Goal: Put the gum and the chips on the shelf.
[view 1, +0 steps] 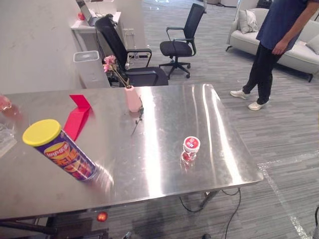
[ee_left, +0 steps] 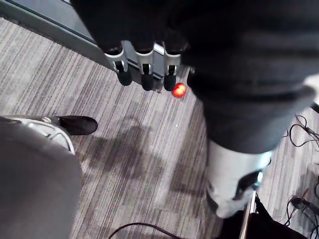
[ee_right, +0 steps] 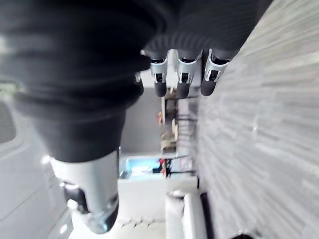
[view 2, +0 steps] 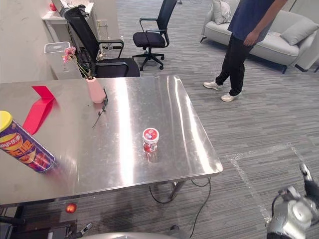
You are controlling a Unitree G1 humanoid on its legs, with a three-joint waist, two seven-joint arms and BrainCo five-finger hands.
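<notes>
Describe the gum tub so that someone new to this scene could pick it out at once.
Start at the steel table. On its right half, toward the near edge, a small tub stands upright alone: the gum tub. Unlike the tall purple chips can with its yellow lid and the pink vase, it is short and clear, with a red-and-white lid.

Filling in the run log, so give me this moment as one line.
chips can: upright, table left | gum jar: upright, table front right | left hand: open, empty | right hand: open, empty | placed: none
</notes>
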